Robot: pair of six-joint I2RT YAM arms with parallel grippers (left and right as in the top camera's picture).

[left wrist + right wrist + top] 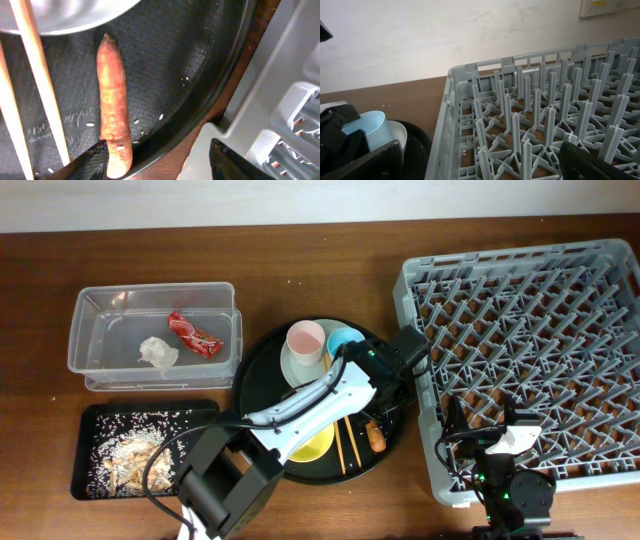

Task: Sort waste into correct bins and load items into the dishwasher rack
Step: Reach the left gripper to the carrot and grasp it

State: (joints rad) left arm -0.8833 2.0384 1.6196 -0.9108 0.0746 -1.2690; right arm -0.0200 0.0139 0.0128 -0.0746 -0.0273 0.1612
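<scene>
An orange-brown carrot stick (114, 105) lies on the round black tray (200, 65), its lower end against the inside of one finger of my left gripper (160, 167). That gripper is open, its other finger out over the rack's near wall. From overhead the left gripper (388, 408) hangs just above the carrot stick (375, 437). Two chopsticks (350, 442), a yellow bowl (315, 448), a pink cup (305, 340), a blue cup (345, 342) and a pale plate (296, 367) share the tray. My right gripper (482, 420) stands open and empty over the grey dishwasher rack (530, 330).
The clear tub (100, 295) at the back left holds a white tissue (157, 352) and a red wrapper (194, 335). The shallow black tray (85, 480) in front of it holds food scraps (130, 450). The rack's wall (450, 100) stands close to the round tray's right rim.
</scene>
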